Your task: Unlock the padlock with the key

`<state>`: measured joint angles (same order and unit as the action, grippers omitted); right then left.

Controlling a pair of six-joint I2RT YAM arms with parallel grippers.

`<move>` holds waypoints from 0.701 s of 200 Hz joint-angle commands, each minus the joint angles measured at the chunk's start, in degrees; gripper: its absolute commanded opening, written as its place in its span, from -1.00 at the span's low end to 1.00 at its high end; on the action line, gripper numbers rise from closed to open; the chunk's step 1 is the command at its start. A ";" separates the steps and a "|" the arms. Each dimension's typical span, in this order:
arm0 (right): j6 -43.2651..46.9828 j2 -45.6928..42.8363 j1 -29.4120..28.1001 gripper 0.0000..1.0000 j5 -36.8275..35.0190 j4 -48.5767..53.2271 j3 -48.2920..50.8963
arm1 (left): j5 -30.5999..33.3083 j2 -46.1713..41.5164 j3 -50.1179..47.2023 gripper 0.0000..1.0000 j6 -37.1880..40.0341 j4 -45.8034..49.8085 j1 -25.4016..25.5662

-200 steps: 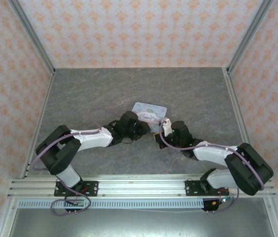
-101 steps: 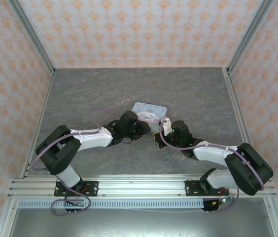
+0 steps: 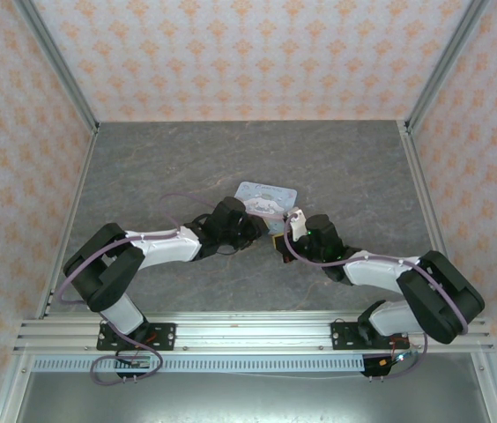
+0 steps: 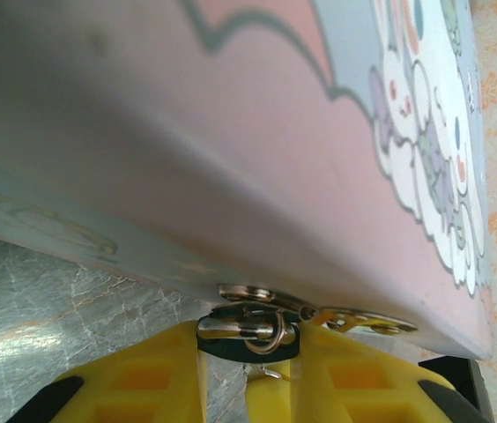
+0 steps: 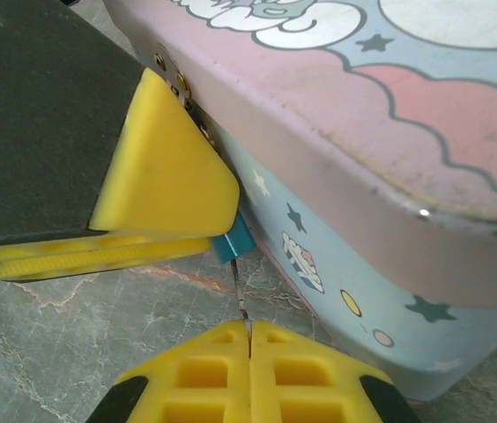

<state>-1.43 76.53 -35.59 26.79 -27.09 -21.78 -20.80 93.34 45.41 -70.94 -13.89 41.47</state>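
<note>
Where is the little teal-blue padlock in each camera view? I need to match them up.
Left wrist: the small dark teal-blue padlock sits bottom centre, between the left gripper's yellow fingers, under the pale blue-pink cartoon-printed tin box.
Right wrist: left of centre, against the tin box's side.
Top external: too small to pick out; look at the tin box's near edge.
Shared landmark: the tin box.

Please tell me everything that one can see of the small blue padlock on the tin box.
The padlock is tiny, with a teal-blue body and a shiny metal shackle hooked through the hasp on the side wall of the cartoon-printed tin. The left gripper clamps its body between yellow fingers. The thin key, pinched in the shut right gripper, touches its body; how deep it goes is hidden.
</note>
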 commanded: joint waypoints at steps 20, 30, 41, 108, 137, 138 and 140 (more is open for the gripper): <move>-0.32 -0.82 -0.27 -1.00 -1.38 -5.42 0.43 | -1.94 -1.77 0.62 -0.48 -1.66 -2.82 0.18; -0.19 -1.50 -0.27 -1.00 -1.86 -5.19 1.01 | -1.79 -1.74 0.58 -0.48 -1.83 -2.81 0.11; -0.07 -1.98 -0.28 -1.00 -2.13 -4.86 1.44 | -1.64 -1.74 0.48 -0.48 -2.18 -2.97 0.15; -0.39 -3.40 -0.29 -1.00 -2.17 -4.64 2.35 | -1.29 -1.69 0.30 -0.48 -2.89 -2.90 0.16; -0.67 -3.42 -0.25 -1.00 -1.36 -5.12 2.49 | -1.74 -1.63 0.33 -0.48 -2.99 -3.31 0.19; -0.72 -3.42 -0.26 -1.00 -1.33 -5.18 2.51 | -1.72 -1.61 0.36 -0.48 -2.98 -3.32 0.19; -0.80 -3.29 -0.26 -1.00 -1.18 -5.36 2.53 | -1.77 -1.59 0.31 -0.48 -3.00 -3.35 0.14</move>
<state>-1.45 74.08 -35.59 25.02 -28.88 -19.81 -21.10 93.34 45.41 -72.69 -14.46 41.52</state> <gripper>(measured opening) 0.047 0.264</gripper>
